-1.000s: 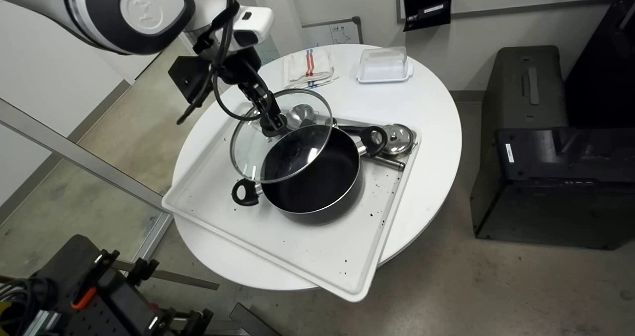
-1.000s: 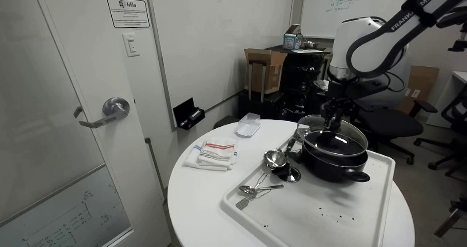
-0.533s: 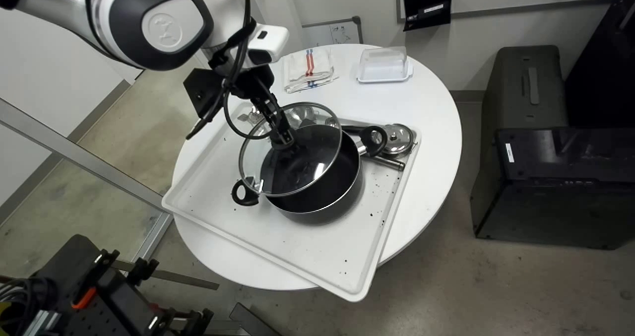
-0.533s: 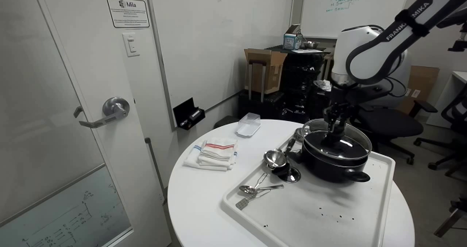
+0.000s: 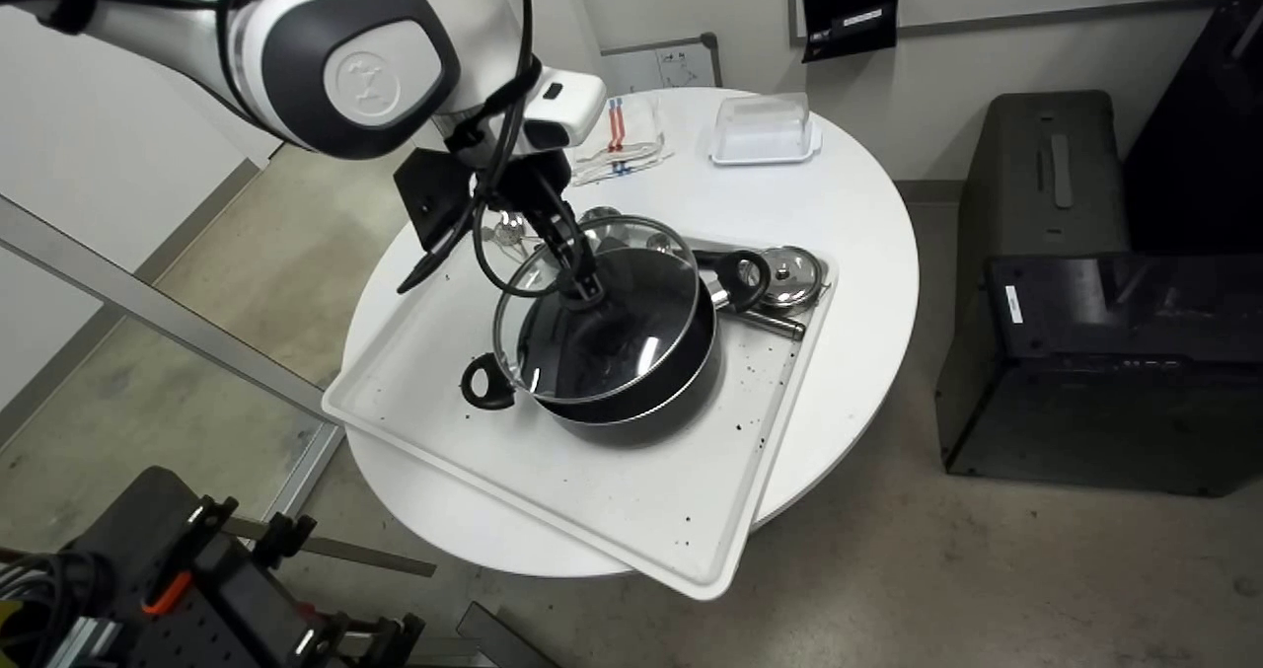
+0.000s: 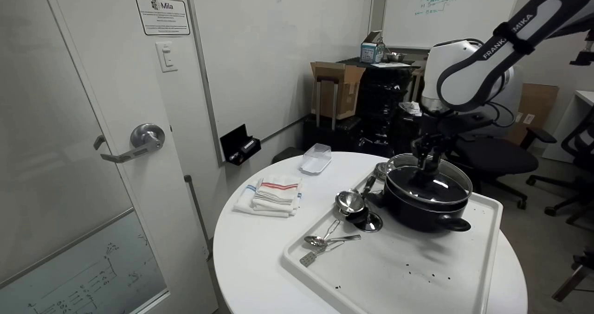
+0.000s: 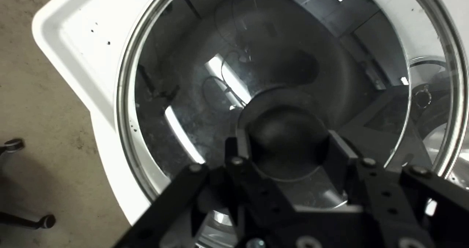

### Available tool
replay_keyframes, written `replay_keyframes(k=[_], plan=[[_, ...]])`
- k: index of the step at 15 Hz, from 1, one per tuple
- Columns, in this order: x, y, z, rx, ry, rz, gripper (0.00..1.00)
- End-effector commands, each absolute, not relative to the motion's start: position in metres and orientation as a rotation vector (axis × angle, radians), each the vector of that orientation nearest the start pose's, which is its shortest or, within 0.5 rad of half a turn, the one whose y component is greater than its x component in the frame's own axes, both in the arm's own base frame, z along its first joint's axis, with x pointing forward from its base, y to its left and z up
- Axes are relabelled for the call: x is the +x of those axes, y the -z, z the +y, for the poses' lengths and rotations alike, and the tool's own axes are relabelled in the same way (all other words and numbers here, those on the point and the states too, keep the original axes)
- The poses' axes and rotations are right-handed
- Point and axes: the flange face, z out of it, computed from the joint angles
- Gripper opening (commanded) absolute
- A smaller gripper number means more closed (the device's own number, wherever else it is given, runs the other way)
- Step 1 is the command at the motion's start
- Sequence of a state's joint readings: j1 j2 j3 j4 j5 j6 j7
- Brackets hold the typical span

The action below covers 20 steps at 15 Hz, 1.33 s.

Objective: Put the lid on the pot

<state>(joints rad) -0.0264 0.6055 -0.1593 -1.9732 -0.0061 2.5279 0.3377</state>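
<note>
White robot arm with black straps [image 6: 468, 84]: slants down from the top right corner in an exterior view.
Black two-finger gripper [image 7: 292, 144]: points down at the arm's end.
Smooth white wrist with a small dark button [image 5: 572, 111]: sits above the gripper.
Straight black fingers [image 7: 256, 189]: a bit apart, their pads [image 7: 243, 143] pressed to both sides of a round black knob [image 7: 287, 130].
Black cable [image 5: 509, 140]: runs past the wrist, then loops beside the gripper.

Wrist view downward, close above lid [image 7: 271, 68], both exterior views overlooking table [image 6: 262, 253]
</note>
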Motion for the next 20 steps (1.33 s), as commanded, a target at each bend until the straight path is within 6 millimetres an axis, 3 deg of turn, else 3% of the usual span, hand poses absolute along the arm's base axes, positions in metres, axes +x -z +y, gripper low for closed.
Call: replay_keyframes(k=[1, 8, 20], plan=[[0.607, -0.158, -0.119, -3.106, -0.048, 0.857, 0.25], [0.612, -0.148, -0.128, -3.086, -0.057, 0.899, 0.25], [0.613, -0.134, -0.125, -3.077, -0.079, 0.905, 0.25]])
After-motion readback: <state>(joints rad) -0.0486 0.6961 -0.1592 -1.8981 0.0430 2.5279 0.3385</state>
